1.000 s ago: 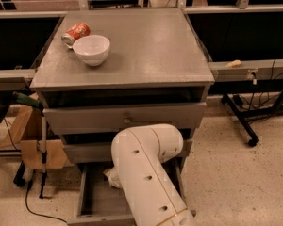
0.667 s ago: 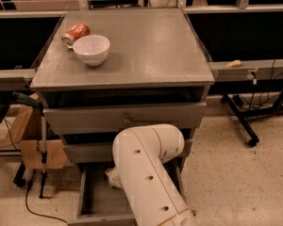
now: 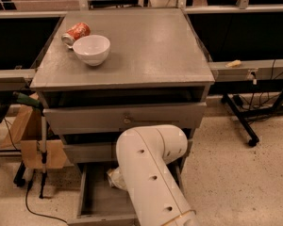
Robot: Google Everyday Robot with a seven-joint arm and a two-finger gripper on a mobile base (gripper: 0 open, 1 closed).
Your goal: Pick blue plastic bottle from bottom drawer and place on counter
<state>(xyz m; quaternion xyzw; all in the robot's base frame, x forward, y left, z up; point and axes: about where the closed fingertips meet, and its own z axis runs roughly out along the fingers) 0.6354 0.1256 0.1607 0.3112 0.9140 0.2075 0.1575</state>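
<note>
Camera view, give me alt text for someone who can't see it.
A white robot arm reaches down into the open bottom drawer of a grey cabinet, its tool hidden behind the arm. On the counter sit a white bowl and an orange-red soda can lying on its side.

The gripper is hidden behind the white arm, itself cut off by the lower edge, down in the bottom drawer, whose right half the arm also covers, and a pale shape beside it is unclear (too blurred to name).
</note>
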